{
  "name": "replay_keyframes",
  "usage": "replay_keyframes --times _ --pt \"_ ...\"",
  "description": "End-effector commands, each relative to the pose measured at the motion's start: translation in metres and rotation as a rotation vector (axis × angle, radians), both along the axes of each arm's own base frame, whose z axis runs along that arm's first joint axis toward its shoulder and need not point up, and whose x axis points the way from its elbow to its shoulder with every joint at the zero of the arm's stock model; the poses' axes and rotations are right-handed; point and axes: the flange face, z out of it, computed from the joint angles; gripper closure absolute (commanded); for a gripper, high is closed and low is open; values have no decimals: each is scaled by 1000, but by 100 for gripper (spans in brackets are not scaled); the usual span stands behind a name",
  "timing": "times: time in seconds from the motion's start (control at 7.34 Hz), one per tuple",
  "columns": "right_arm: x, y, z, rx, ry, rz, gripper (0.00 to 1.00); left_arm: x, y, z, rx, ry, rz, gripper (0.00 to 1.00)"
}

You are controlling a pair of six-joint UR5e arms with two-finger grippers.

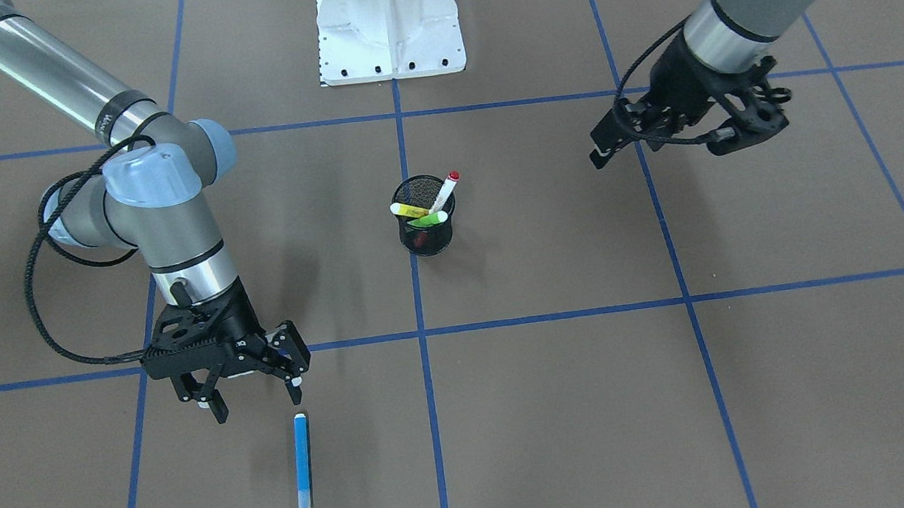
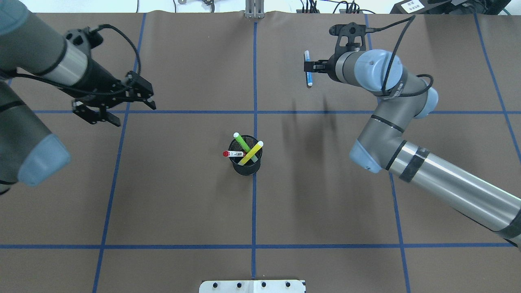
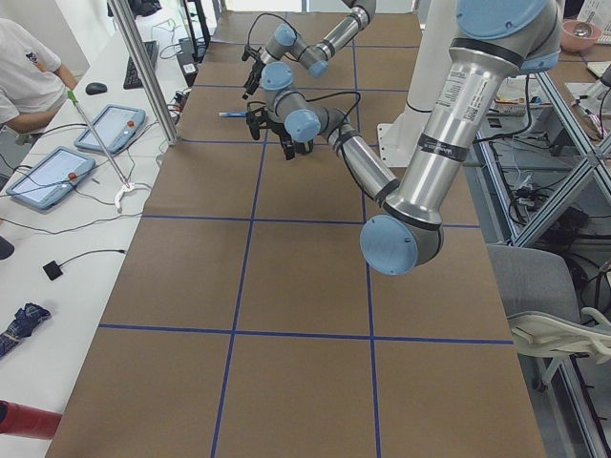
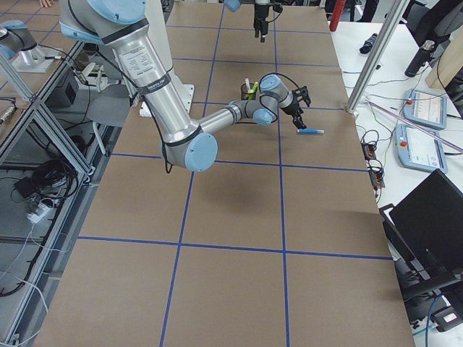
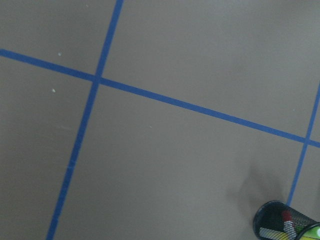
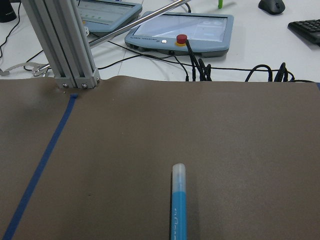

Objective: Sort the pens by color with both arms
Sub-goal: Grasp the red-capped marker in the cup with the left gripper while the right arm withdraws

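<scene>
1. The surface (image 1: pixel 566 409) is brown, with blue tape lines marking a grid. Nothing on it would stop a round pen from rolling out of its square.
2. The right arm (image 1: pixel 166 215) comes in at the left of the front-facing view. Its gripper (image 1: pixel 257 399) is spread and empty, with its fingertips well above the height of the blue pen. A sideways move from here would pass well above the pen.
3. The left arm (image 1: pixel 735 3) hangs at the upper right of that view. Its gripper (image 2: pixel 134 114) is also spread and empty, well apart from the cup. If both arms head for the middle together, they could collide.
4. The mesh cup (image 1: pixel 427 240) stands upright at the centre. It looks light, so an angled pull could tip it.
5. The blue pen (image 1: pixel 303 466) lies flat at the lower left, likely already sorted.
6. The red pen (image 1: pixel 446 190), yellow pen (image 1: pixel 408 210) and green pen (image 1: pixel 430 219) lean crossed in the cup. Lifting one may drag out a neighbour.
</scene>
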Motion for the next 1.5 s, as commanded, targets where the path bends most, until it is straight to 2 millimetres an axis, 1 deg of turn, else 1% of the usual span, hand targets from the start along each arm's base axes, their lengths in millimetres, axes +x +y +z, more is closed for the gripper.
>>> replay_keyframes --times 0.0,0.14,0.27,0.41,0.54,0.68,0.82,0.95,1.09,1.23,1.36 --pt "88 -21 34 -115 -74 -110 0 69 36 -40 -41 9 -32 0" --pt "117 -30 37 -148 -108 -137 0 91 53 -42 -55 4 -21 1" --pt "129 -31 48 -160 -109 -135 0 121 73 -52 -30 1 -31 5" --pt "128 -30 51 -163 -105 -132 0 134 80 -54 5 35 -31 5" --pt "129 -30 52 -163 -103 -129 0 149 78 -51 55 84 -51 7" --pt "129 -31 52 -161 -100 -123 0 166 83 -45 80 108 -98 8" --pt "129 -31 53 -160 -98 -122 0 171 86 -46 89 116 -113 9" --pt "130 -31 53 -155 -93 -121 0 172 86 -46 88 115 -115 13" --pt "131 -30 58 -155 -86 -111 0 172 86 -46 90 116 -116 17" --pt "132 -30 60 -149 -78 -107 0 174 84 -43 93 107 -128 18" --pt "133 -31 61 -144 -71 -98 0 177 80 -43 101 101 -147 22"
